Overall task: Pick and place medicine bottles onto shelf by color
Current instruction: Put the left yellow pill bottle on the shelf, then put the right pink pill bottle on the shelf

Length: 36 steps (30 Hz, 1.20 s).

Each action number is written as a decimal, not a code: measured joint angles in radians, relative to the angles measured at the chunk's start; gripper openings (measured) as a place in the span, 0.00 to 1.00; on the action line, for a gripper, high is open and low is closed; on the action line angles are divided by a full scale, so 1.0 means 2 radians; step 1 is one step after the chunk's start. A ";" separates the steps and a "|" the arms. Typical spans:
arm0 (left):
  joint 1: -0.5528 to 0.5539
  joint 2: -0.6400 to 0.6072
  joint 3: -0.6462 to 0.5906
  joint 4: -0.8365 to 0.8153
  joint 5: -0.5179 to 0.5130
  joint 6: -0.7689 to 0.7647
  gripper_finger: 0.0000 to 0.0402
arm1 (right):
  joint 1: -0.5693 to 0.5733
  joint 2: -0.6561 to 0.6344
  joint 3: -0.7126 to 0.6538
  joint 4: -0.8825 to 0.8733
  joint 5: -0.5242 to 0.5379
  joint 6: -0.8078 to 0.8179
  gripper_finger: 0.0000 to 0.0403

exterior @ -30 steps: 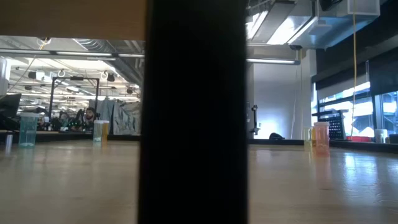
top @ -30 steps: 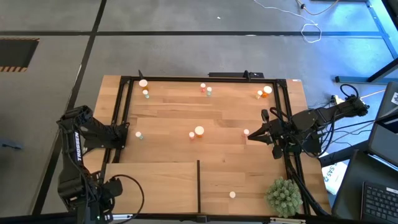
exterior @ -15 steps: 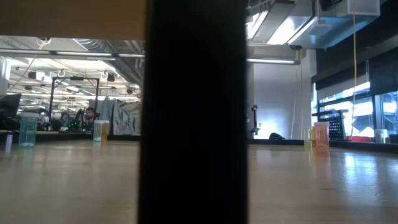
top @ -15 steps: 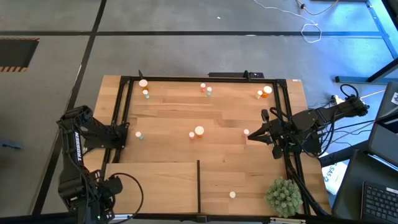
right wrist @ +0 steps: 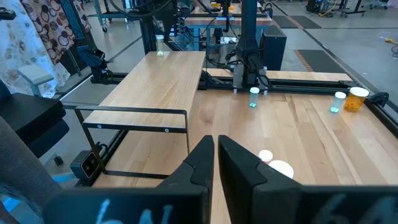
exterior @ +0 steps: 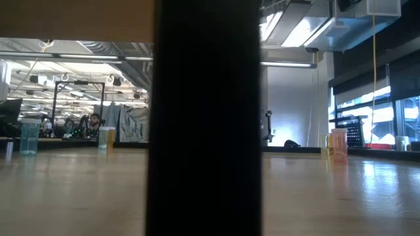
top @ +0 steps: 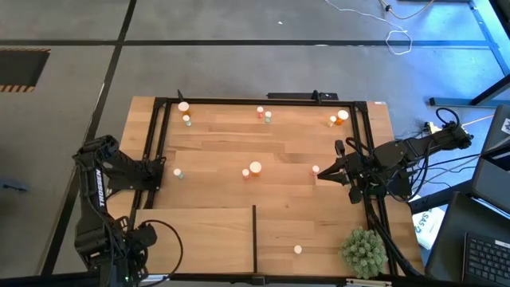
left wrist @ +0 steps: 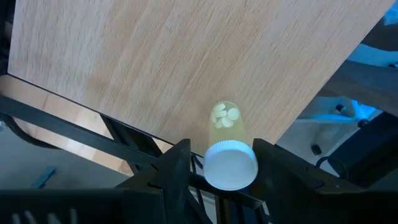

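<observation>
The table (top: 207,151) holds the shelf (top: 199,235) at its 6 o'clock edge, a thin black frame at its right end. Bottles are scattered across the table: two at 11 o'clock, two at 12, two at 1, a pair (top: 252,169) at the centre, one toward 5. The left gripper (left wrist: 216,180) sits at 8 o'clock; a pale bottle (left wrist: 227,154) stands between its parted fingers, though I cannot tell whether they touch it. The right gripper (right wrist: 216,155), at 3 o'clock, is closed and empty.
</observation>
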 joint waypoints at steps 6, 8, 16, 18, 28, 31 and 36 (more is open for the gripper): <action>0.002 0.000 0.000 0.000 0.000 0.003 0.47 | 0.000 0.000 0.000 0.000 0.000 0.000 0.07; 0.006 -0.001 0.000 0.000 0.006 0.004 0.48 | 0.000 0.000 0.000 0.000 0.000 0.000 0.07; 0.007 -0.007 0.008 0.000 0.009 0.001 0.48 | 0.000 0.000 0.000 0.000 0.000 0.000 0.07; 0.007 -0.007 0.011 0.001 0.009 0.000 0.48 | 0.000 0.000 0.000 0.000 0.000 0.000 0.07; 0.012 -0.008 0.043 -0.014 0.006 0.000 0.48 | 0.000 0.000 0.000 0.000 0.000 0.000 0.07; 0.012 -0.007 0.056 -0.029 0.007 0.004 0.48 | 0.000 0.000 0.000 0.000 0.000 0.000 0.07; 0.013 -0.007 0.086 -0.075 -0.015 0.005 0.48 | 0.000 0.000 0.000 0.000 0.000 0.000 0.07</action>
